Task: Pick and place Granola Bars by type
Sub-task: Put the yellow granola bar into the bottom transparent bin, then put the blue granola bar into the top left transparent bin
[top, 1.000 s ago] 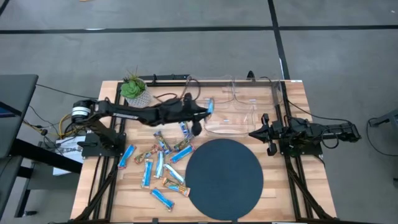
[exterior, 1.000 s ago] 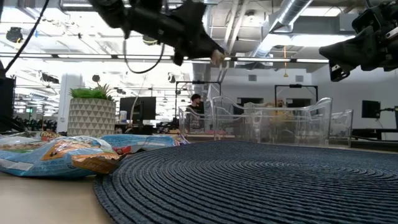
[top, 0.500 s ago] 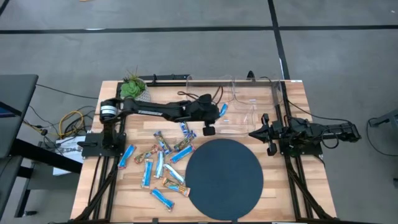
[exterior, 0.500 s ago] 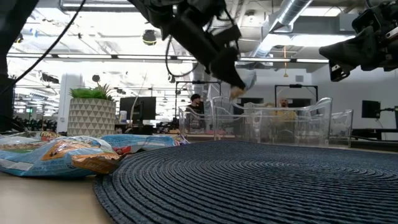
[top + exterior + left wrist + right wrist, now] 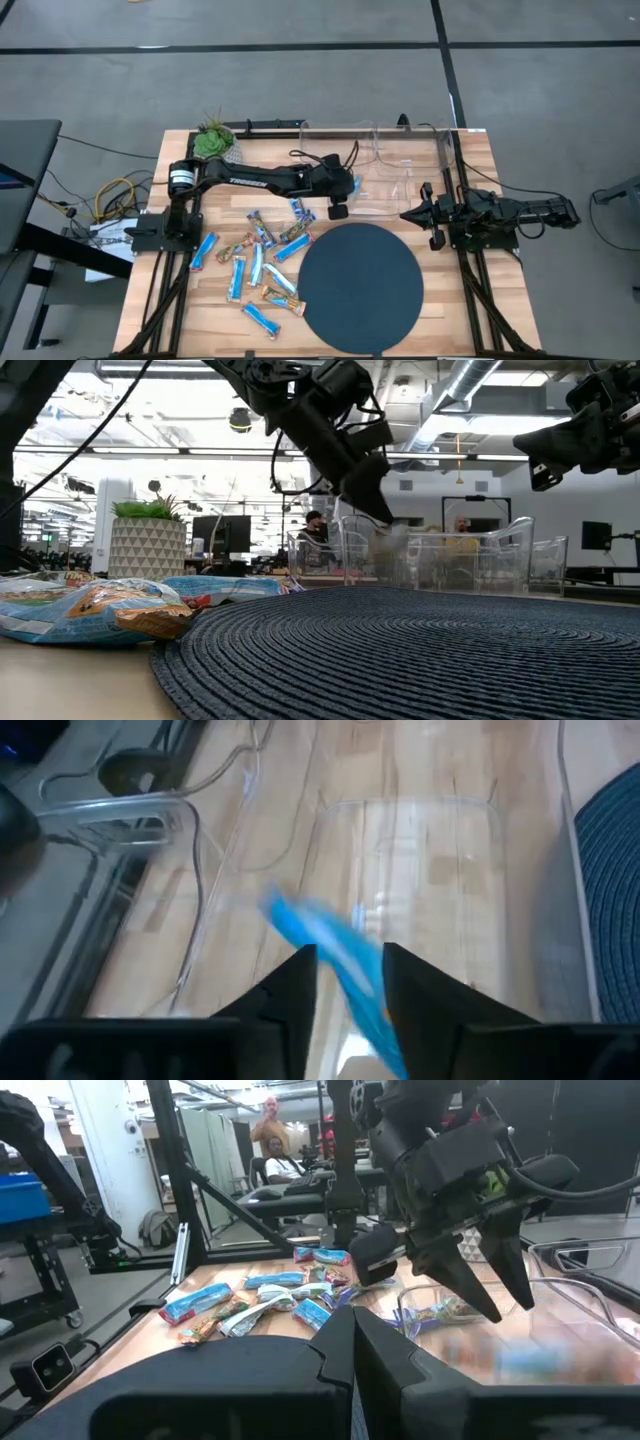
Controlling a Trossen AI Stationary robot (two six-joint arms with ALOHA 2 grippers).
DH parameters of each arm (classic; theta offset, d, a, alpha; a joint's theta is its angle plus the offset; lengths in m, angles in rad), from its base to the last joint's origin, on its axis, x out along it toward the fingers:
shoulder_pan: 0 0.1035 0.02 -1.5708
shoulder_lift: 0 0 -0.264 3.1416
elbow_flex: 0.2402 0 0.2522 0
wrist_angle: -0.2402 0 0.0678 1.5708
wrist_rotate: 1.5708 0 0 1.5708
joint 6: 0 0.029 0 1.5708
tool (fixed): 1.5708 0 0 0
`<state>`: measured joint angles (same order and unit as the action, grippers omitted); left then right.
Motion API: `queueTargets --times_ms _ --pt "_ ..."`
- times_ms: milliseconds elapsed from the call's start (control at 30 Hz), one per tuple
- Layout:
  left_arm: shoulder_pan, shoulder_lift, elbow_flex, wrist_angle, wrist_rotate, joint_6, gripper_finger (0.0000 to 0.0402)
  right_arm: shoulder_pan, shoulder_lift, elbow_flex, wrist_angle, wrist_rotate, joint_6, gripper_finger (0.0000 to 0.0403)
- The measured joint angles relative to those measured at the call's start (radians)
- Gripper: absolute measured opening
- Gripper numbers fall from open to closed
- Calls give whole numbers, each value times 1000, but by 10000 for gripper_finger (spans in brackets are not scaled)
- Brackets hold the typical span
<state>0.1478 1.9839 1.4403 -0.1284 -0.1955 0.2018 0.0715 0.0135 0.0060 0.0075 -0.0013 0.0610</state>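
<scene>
High view: about eleven shiny wrapped granola bars (image 5: 257, 268) lie scattered on wood table (image 5: 470, 300) left of one round woven mat (image 5: 360, 287); right gripper (image 5: 418, 213) idle, closed. Left wrist view: left gripper (image 5: 350, 982) has just let go of one light-blue bar (image 5: 335, 955) over clear bin (image 5: 420, 870).

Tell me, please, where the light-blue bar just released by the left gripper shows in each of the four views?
High view: the light-blue bar shows at the left gripper, over the left edge of the clear bins.
Low view: hidden or blurred at the gripper's tip; cannot tell.
Left wrist view: below the fingers, over a bin.
Right wrist view: cannot make it out.
Shared landmark: the clear bins.
</scene>
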Motion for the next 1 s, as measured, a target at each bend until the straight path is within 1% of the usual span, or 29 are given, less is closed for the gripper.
queueTargets --times_ms 133,267,367,467,567,633,733,867,933,1000 --pt "0 0 0 -2 -1 -19 153 0 0 0 0 0 0 0" --pt "-5 -1 0 6 -3 -42 176 0 0 0 0 0 0 0" --pt "-13 -15 0 17 -2 -103 180 0 0 0 0 0 0 0" --pt "-24 -52 0 -14 -1 -179 178 0 0 0 0 0 0 0" --pt "-47 -101 0 -81 -1 -234 172 0 0 0 0 0 0 0" --pt "-69 -139 -8 -133 -3 -243 168 0 0 0 0 0 0 0" --pt "-108 -200 -32 -226 -25 -193 162 0 0 0 0 0 0 0" --pt "-154 -255 -59 -407 -106 -28 155 0 0 0 0 0 0 0" --pt "-166 -274 -78 -480 -148 30 153 0 0 0 0 0 0 0" --pt "-169 -285 -97 -540 -162 75 151 0 0 0 0 0 0 0"
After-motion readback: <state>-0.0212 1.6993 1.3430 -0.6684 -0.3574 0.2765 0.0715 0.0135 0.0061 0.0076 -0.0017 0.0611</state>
